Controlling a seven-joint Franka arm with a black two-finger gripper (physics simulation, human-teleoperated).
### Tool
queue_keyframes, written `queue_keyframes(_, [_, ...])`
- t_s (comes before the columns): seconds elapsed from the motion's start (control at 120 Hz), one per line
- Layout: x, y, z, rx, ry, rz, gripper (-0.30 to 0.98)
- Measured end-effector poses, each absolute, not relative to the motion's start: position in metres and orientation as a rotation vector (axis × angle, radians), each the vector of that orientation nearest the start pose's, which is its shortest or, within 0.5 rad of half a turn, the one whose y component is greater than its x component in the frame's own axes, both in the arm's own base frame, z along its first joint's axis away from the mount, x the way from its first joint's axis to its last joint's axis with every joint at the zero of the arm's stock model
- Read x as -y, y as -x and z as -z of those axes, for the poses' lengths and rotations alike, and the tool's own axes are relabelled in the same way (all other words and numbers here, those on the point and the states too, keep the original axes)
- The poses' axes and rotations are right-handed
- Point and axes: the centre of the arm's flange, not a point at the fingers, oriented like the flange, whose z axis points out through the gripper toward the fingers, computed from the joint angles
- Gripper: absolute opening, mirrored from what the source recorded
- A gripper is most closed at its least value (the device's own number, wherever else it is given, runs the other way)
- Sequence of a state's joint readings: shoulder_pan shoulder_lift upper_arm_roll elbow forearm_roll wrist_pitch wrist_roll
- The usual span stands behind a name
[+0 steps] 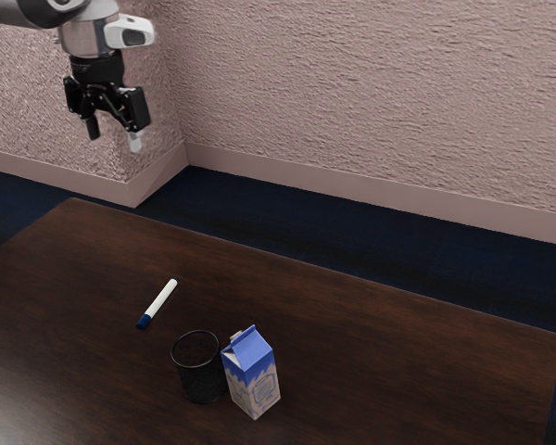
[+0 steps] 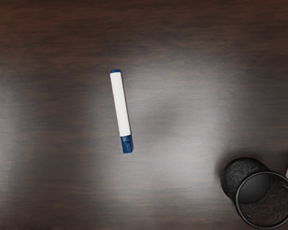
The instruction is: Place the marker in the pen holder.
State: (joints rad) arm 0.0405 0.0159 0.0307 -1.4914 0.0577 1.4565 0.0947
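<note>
My gripper [image 1: 114, 137] is high above the table toward the exterior view's upper left, its two fingers spread apart and nothing between them. Below it a white marker [image 1: 160, 301] with a blue cap lies flat on the tabletop. The black mesh pen holder [image 1: 202, 375] stands upright a short way from the capped end. In the wrist view the marker [image 2: 119, 108] lies apart from the pen holder [image 2: 245, 179], whose round opening faces up.
A blue and white milk carton [image 1: 252, 373] stands right beside the pen holder, on the side away from the marker. The dark wooden table [image 1: 398, 343] has its far edge toward a textured wall.
</note>
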Motion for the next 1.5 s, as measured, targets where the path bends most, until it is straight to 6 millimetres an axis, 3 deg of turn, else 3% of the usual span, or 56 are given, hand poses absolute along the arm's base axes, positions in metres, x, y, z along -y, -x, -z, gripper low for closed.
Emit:
queue_keyframes(0.367, [-0.055,-0.546,-0.645,-0.013,3.095,-0.062,0.69])
queue_keyframes(0.433, [-0.052,-0.549,-0.613,-0.022,3.094,-0.124,0.69])
queue_keyframes(0.5, [-0.049,-0.552,-0.569,-0.034,3.093,-0.199,0.69])
queue_keyframes(0.567, [-0.052,-0.568,-0.517,-0.015,3.083,-0.286,0.69])
queue_keyframes(0.608, [-0.071,-0.57,-0.481,0.044,3.08,-0.35,0.68])
queue_keyframes(0.683, [-0.127,-0.566,-0.423,0.199,3.078,-0.411,0.69])
queue_keyframes(0.775, [-0.16,-0.602,-0.366,0.276,3.076,-0.384,0.69])
queue_keyframes(0.867, [-0.169,-0.622,-0.346,0.293,3.082,-0.319,0.69])
queue_keyframes(0.967, [-0.166,-0.627,-0.332,0.302,3.096,-0.286,0.69])
queue_keyframes(1.1, [-0.164,-0.635,-0.296,0.313,3.108,-0.278,0.69])
queue_keyframes(1.25, [-0.14,-0.646,-0.282,0.262,3.12,-0.232,0.68])
queue_keyframes(1.317, [-0.131,-0.644,-0.274,0.249,3.124,-0.23,0.67])
queue_keyframes(1.5, [-0.133,-0.632,-0.256,0.278,3.129,-0.22,0.62])
